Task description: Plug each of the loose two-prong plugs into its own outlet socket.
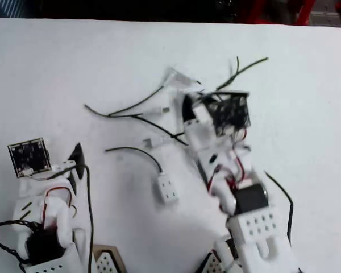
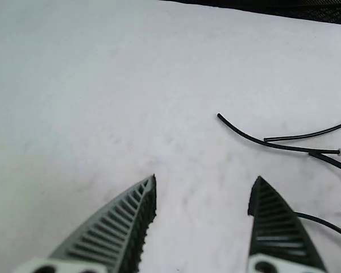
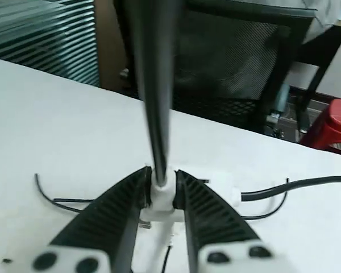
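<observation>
White counter spreads under us: our right end effector is clamped on a white plug, our left end effector gapes wide, and an outlet socket lies between them.

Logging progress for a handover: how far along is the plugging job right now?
Done: nothing looks plugged yet; the white socket lies with nothing in it. In hand: the right gripper is shut on a white plug. Left: seating that plug, plus two other loose plugs on the table; the left gripper is open, holding nothing.
</observation>
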Robot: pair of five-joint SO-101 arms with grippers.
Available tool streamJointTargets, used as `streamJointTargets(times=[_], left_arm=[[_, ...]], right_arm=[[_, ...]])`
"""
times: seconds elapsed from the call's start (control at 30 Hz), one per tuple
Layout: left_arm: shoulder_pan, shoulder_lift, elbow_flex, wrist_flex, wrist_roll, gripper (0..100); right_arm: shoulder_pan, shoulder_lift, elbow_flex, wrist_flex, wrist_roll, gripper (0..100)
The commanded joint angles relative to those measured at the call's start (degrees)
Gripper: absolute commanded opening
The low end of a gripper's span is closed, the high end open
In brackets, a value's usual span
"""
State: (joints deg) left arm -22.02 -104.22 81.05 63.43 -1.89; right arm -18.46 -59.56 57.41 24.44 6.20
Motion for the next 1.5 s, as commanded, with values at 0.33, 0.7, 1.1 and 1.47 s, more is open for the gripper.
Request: streamJointTargets(times=[0.33, 0.7, 1.1, 1.47], left_arm=[[-0.48, 0.04, -0.26, -2.55, 0.18, 27], [-0.48, 0.04, -0.26, -2.55, 0.18, 27], [-0.48, 0.04, -0.26, -2.55, 0.18, 27], [-0.48, 0.04, -0.26, -2.46, 0.18, 27]], right_arm=[[11.91, 44.00, -15.12, -17.89, 0.18, 1.8], [13.93, 61.58, -39.91, 5.67, -6.33, 16.4], [2.95, 57.80, -44.22, 16.84, 11.08, 13.5], [-4.53, 58.07, -48.53, 21.23, 24.18, 13.7]])
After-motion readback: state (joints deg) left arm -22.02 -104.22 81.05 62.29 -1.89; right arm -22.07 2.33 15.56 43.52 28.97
